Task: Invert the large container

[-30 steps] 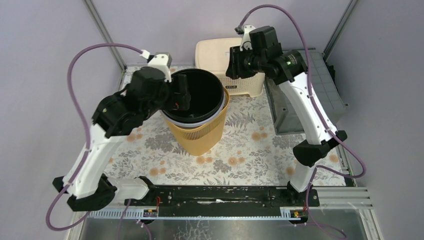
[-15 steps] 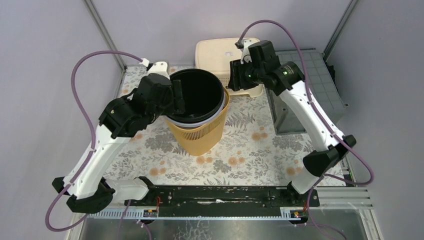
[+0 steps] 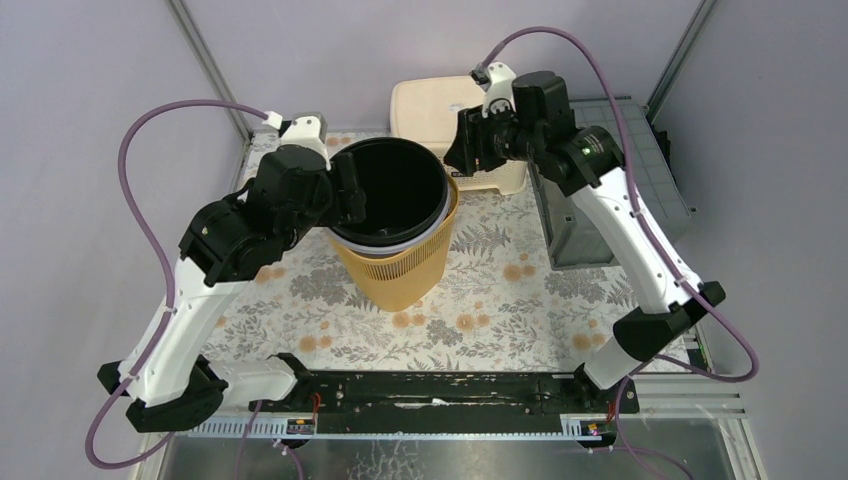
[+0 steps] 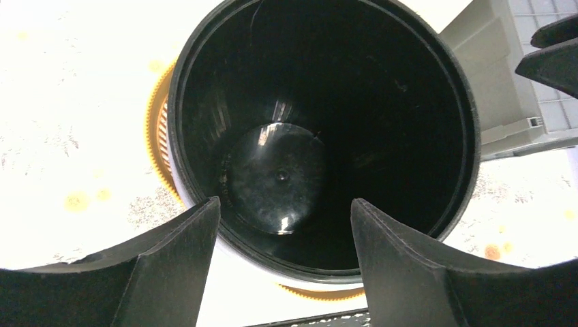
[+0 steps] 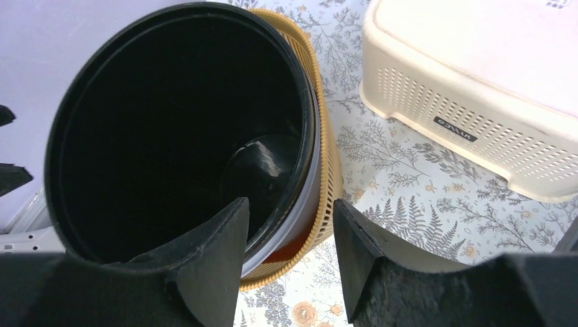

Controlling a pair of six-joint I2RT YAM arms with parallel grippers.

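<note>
The left end effector (image 3: 352, 190) has stayed at the black bin's (image 3: 400, 195) left rim, with its jaws a little narrower than before. The right end effector (image 3: 458, 158) has eased closer to the bin's far-right rim, with its jaws slightly wider, and that arm's elbow has swung outward.

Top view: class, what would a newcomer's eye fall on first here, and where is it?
A black bin, mouth up, nested in a yellow basket in the middle of the scene. The left claw and right claw hang open by its rim, one from either side. Behind it stands a cream crate, with a grey crate to the right.
</note>
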